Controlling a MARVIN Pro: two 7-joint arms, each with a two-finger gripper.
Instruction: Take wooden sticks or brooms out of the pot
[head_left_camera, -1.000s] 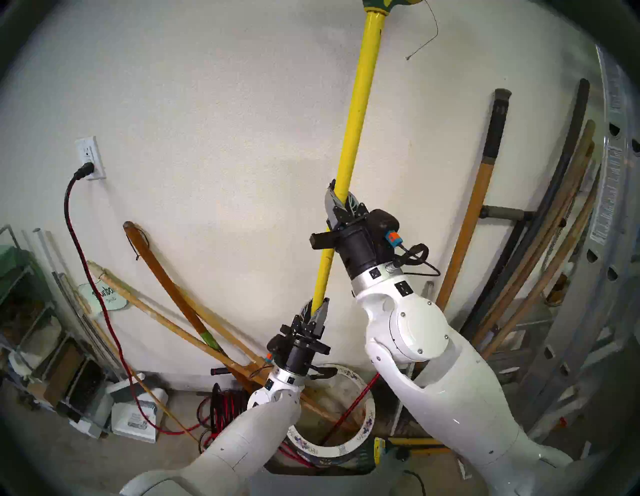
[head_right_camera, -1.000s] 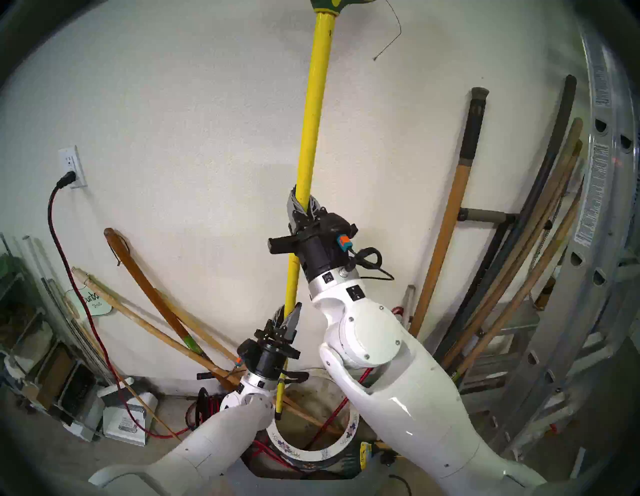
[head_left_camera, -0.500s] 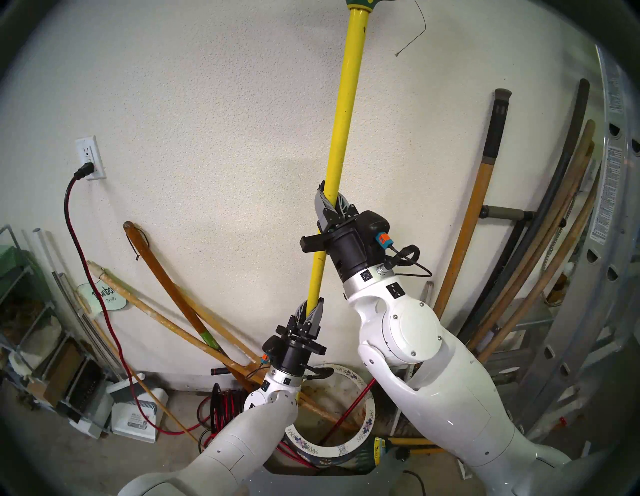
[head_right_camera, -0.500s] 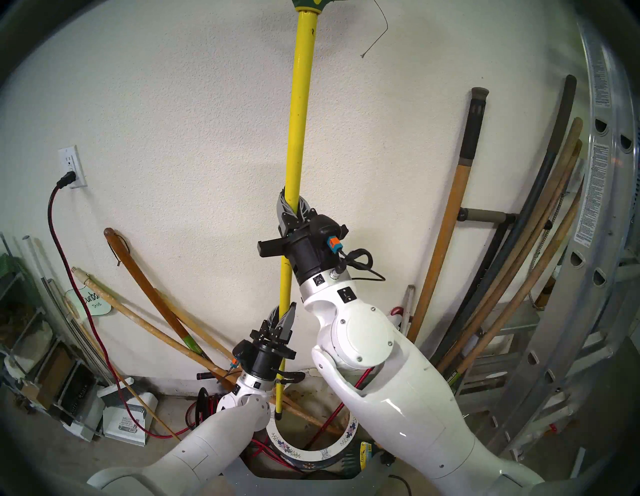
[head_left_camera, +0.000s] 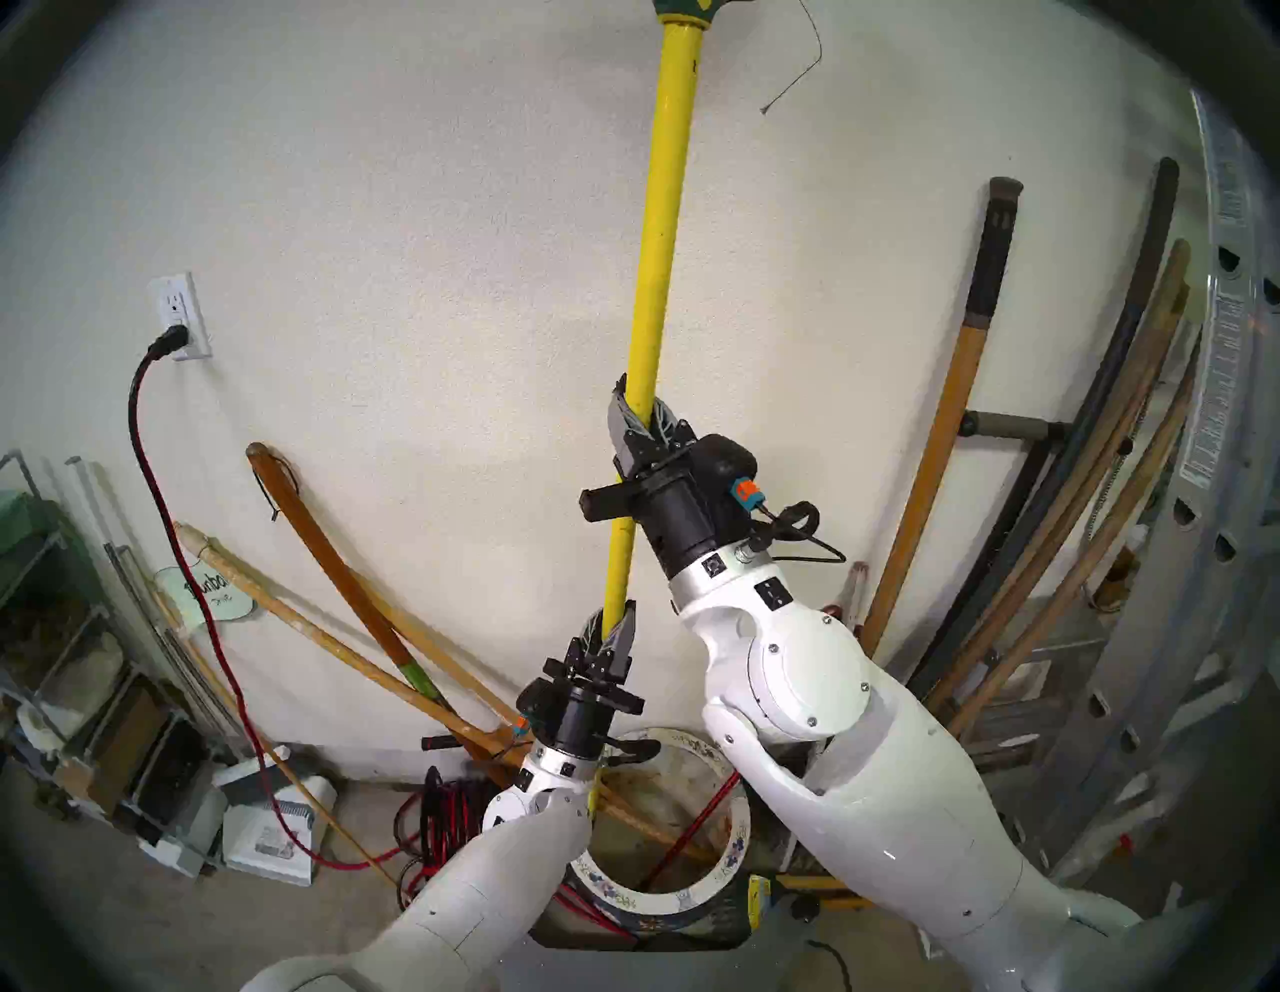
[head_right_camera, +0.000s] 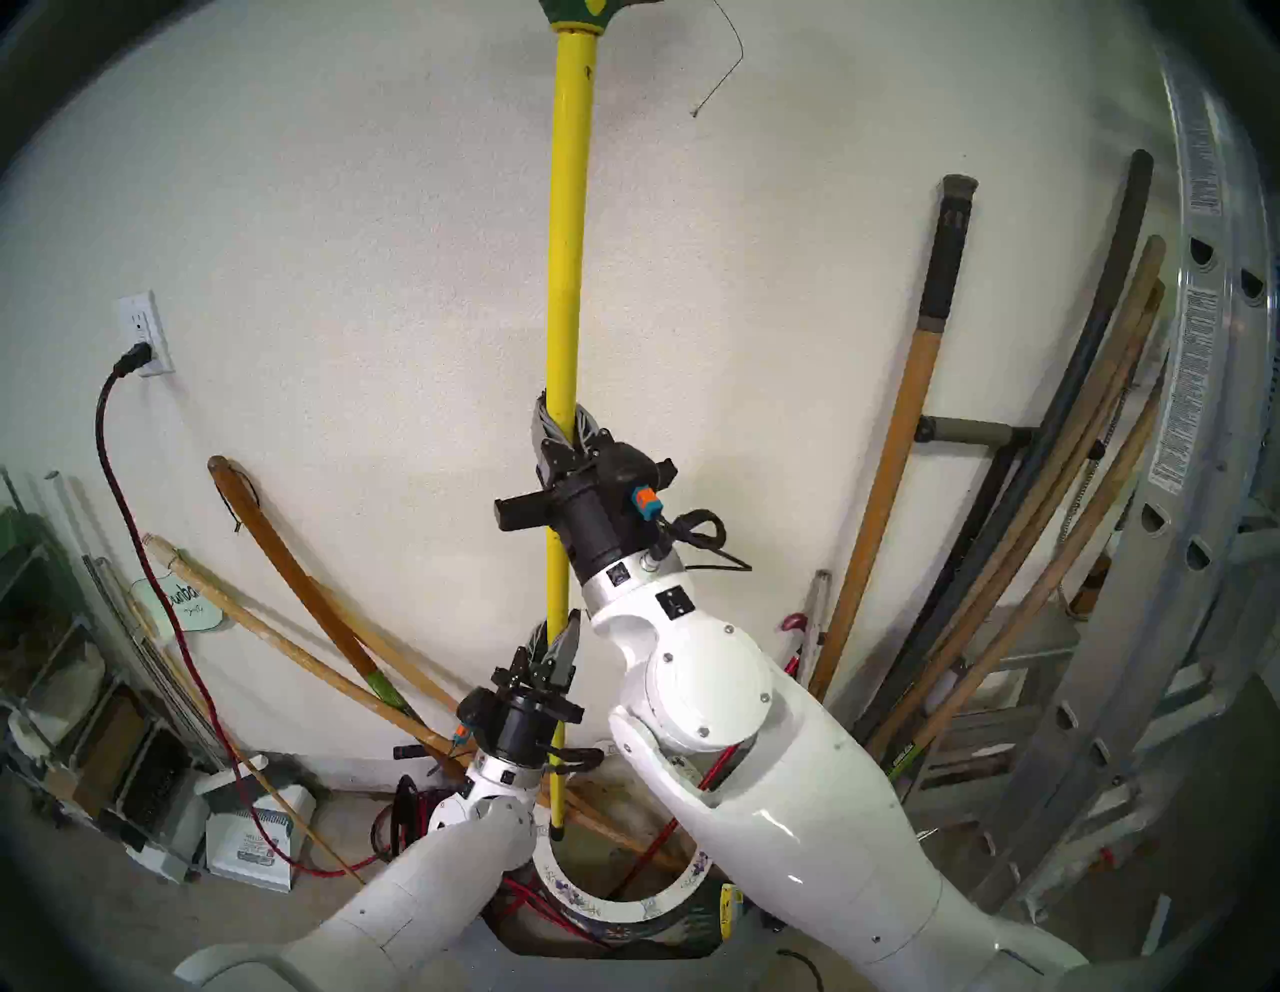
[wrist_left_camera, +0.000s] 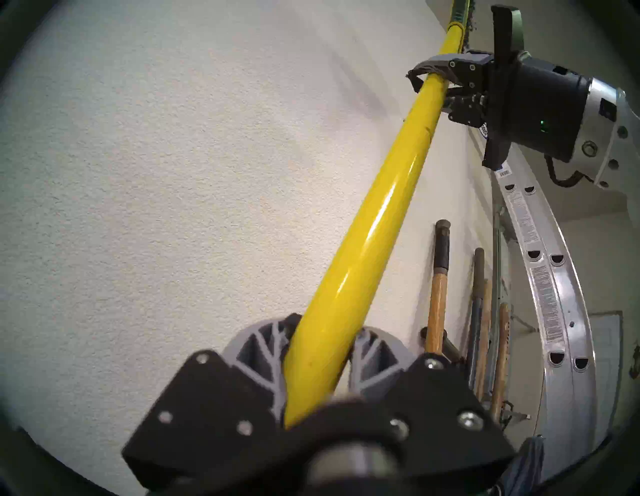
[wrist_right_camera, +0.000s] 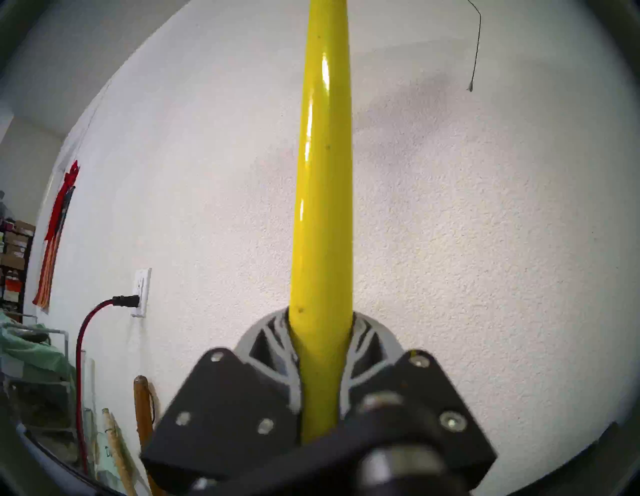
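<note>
White textured wall (head_left_camera: 415, 277) behind my grippers. Right gripper (head_left_camera: 641, 415) clamps the yellow broom (head_left_camera: 658, 208); left gripper (head_left_camera: 609, 627) clamps it lower, above the pot (head_left_camera: 734, 852).

Both grippers clamp the yellow broom (wrist_left_camera: 363, 263) pole

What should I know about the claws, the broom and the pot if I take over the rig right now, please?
Left claw: shut on the broom, low on its yellow pole.
Right claw: shut on the same pole, higher up.
Broom: near upright, head at the top; its lower tip stands at the pot rim.
Done: broom gripped.
Left: lift it clear; wooden sticks and a red cane remain in the pot.
</note>
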